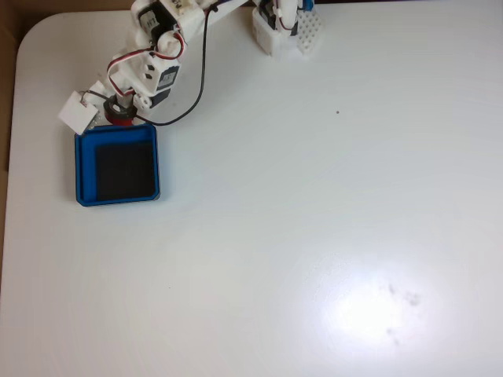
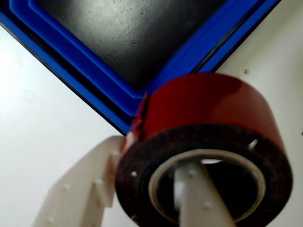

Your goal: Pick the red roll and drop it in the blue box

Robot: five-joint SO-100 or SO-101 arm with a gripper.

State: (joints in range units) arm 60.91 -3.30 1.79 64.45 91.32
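My gripper (image 1: 118, 115) is shut on the red roll (image 1: 120, 111) and holds it just beyond the far rim of the blue box (image 1: 78, 169), near its far corner. In the wrist view the red roll (image 2: 208, 104) is close up, red side and dark face showing. One white finger (image 2: 199, 198) passes through its hole and the other finger (image 2: 90, 189) presses on the outside, so the gripper (image 2: 149, 158) clamps the roll's wall. A corner of the blue box (image 2: 94, 90) with its black floor lies right beyond the roll.
The arm's white base (image 1: 283, 31) stands at the table's far edge, and a black cable (image 1: 203, 71) loops down from the arm. The white table's rounded left edge (image 1: 17, 63) runs close to the box. Wide free tabletop lies to the right and front.
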